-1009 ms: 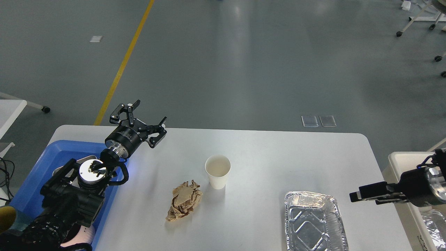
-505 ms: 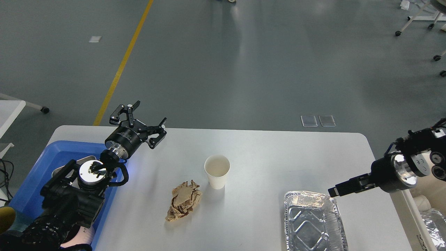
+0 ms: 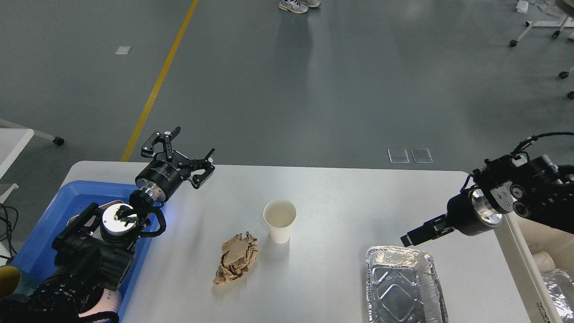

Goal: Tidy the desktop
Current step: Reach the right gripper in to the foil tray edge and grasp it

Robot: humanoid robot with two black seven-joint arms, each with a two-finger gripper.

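The desktop [image 3: 341,197] fills the lower part of the view, white and matte with rounded corners, set on a grey floor [image 3: 287,80] crossed by a yellow line [image 3: 157,85]; at its left end sits a blue tray [image 3: 67,202], partly covered by the left arm; off the right edge stands a pale bin [image 3: 533,269] with some crumpled foil showing in it.

Next in size, the foil tray [image 3: 406,287] lies near the front right of the desktop, empty and shiny, its near end cut off by the bottom of the view; the right gripper [image 3: 409,237] hangs just above its far rim, seen nearly edge-on, dark and narrow, so I cannot tell whether its fingers are parted or together; nothing shows in it.

The left gripper [image 3: 184,148] is raised over the back left of the desktop, beside the blue tray; its two fingers are spread wide and hold nothing.

A white paper cup [image 3: 280,220] stands upright near the middle, well apart from both grippers; a crumpled ball of brown paper [image 3: 237,258] lies just in front and to its left, close but not touching.

Far back, a pair of shoes [image 3: 296,5] shows at the top edge; caster legs [image 3: 538,27] stand at upper right.
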